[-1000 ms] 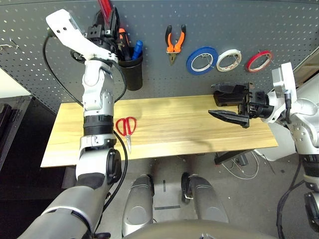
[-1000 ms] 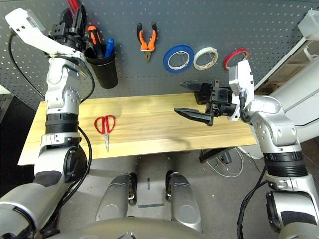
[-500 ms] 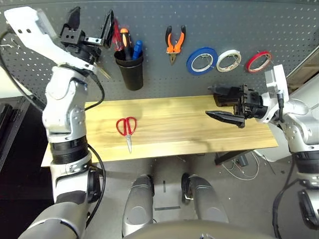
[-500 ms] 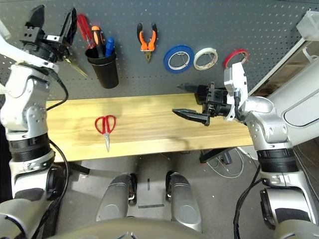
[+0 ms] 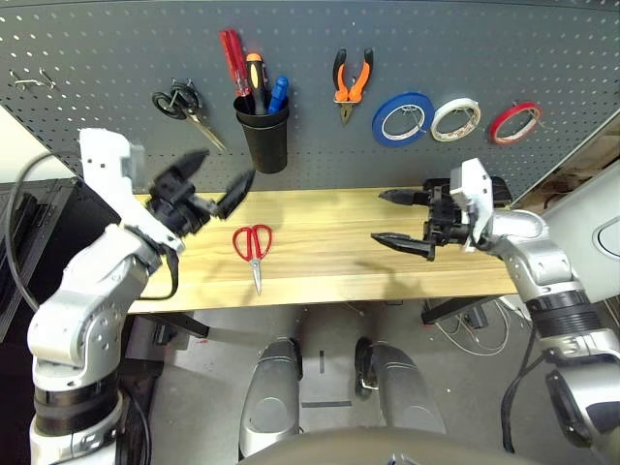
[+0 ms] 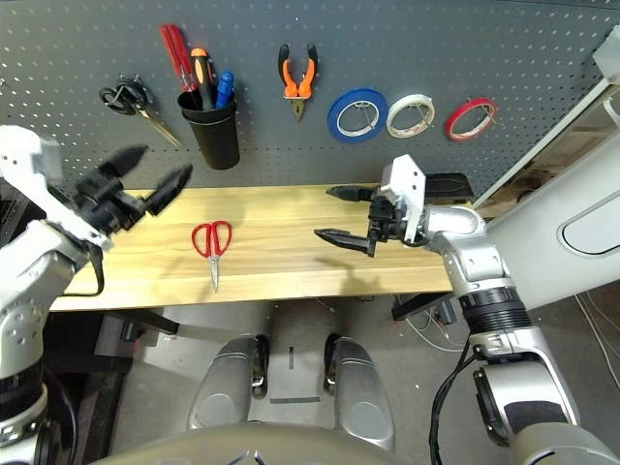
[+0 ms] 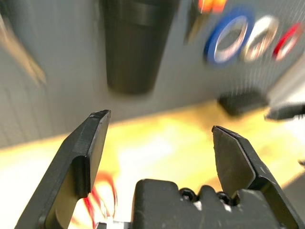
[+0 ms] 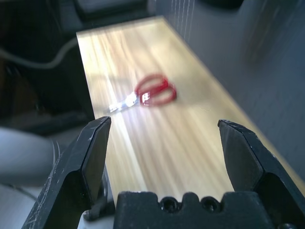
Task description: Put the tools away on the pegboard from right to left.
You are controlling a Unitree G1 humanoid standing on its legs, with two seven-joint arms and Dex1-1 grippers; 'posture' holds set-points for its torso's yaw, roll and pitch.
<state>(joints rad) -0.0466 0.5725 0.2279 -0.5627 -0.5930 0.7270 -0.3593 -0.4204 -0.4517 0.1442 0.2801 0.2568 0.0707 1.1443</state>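
Looking down, I see the red-handled scissors (image 5: 252, 247) lying left of centre on the wooden tabletop (image 5: 329, 276), below the pegboard (image 5: 407, 39); left gripper (image 5: 215, 179) and right gripper (image 5: 402, 218) both gape wide, holding nothing.

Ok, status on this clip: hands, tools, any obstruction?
Left hand open, empty. Right hand open, empty, over the table. Red-handled scissors lying on the table, not yet on the pegboard. Nothing on or against them.
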